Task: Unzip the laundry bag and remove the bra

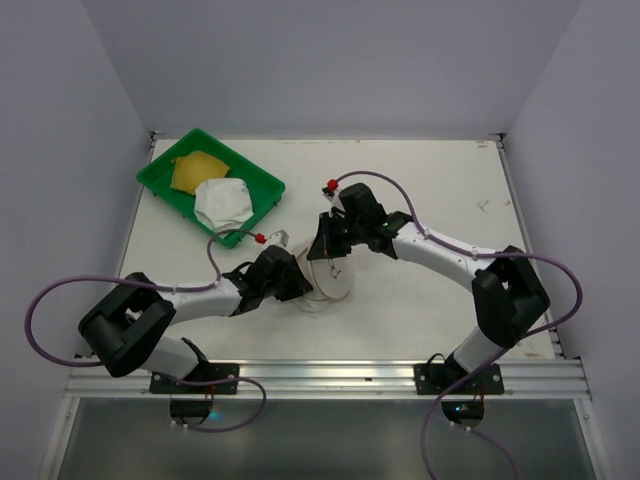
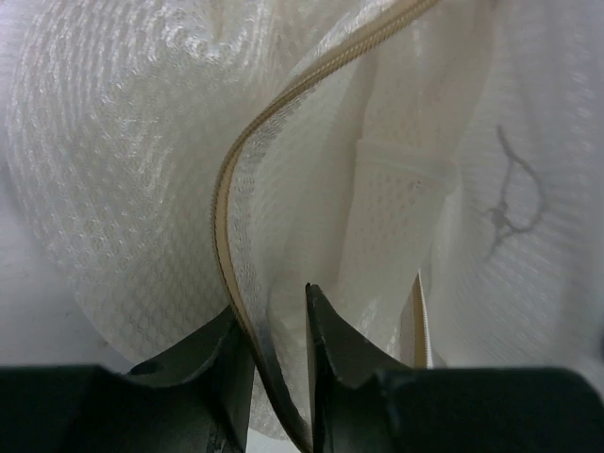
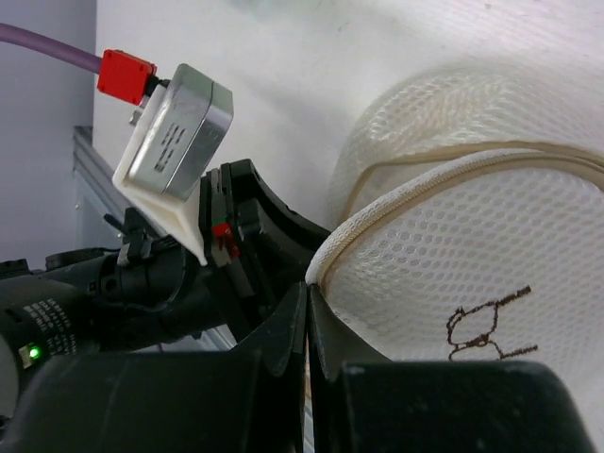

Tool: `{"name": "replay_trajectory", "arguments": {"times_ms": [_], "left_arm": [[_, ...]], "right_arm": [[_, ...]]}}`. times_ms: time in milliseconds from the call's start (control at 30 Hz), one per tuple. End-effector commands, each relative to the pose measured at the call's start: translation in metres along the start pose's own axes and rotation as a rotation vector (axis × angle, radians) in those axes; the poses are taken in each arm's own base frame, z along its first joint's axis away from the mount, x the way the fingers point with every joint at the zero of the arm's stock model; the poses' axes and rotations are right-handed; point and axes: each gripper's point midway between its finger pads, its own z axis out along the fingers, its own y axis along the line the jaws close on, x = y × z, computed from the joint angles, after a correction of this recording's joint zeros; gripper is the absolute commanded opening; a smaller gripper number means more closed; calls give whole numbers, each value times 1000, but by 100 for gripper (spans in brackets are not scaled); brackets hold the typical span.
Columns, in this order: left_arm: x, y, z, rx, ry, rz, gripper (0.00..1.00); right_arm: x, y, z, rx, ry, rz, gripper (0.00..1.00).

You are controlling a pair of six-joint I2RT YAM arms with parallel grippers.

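Observation:
The laundry bag (image 1: pixel 335 282), white mesh, lies at the table's middle between both grippers. My left gripper (image 1: pixel 298 283) is slightly open around the bag's open zipper edge (image 2: pixel 283 104); mesh and zipper tape run between its jaws (image 2: pixel 271 304). My right gripper (image 1: pixel 325 250) is shut on the corded rim of the bag's lid (image 3: pixel 472 245), its fingertips (image 3: pixel 309 288) pressed together. The lid's black mark (image 3: pixel 486 326) also shows through the mesh in the left wrist view (image 2: pixel 514 203). The bra (image 1: pixel 212 188), mustard-yellow and white, lies in the green tray, apart from the bag.
The green tray (image 1: pixel 245 160) stands at the back left of the table. The left wrist's camera with its red plug (image 3: pixel 170 118) is close to my right gripper. Purple cables loop beside both arms. Walls close in the table on three sides.

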Motion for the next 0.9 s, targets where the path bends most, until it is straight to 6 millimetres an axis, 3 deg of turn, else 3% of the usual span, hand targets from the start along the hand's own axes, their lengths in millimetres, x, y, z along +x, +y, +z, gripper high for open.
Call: {"name": "replay_trajectory", "arguments": {"times_ms": [0, 233, 367, 400, 633, 767, 867], "left_arm": [[-11, -20, -11, 130, -73, 10, 29], [-1, -18, -12, 165, -46, 7, 35], [-1, -17, -17, 172, -53, 11, 37], [0, -14, -18, 159, -50, 12, 38], [-16, -11, -37, 103, -105, 22, 50], [-26, -11, -52, 82, -144, 32, 58], [-22, -1, -57, 34, -125, 44, 59]], "right_arm": [[-12, 31, 10, -167, -8, -54, 0], [-1, 23, 44, -238, 57, -32, 0], [7, 16, 54, -244, 90, -16, 2], [8, 16, 54, -247, 93, -17, 8], [4, 24, 43, -252, 78, -37, 13], [-1, 27, 38, -248, 60, -54, 6], [3, 21, 41, -226, 79, -44, 0]]}}
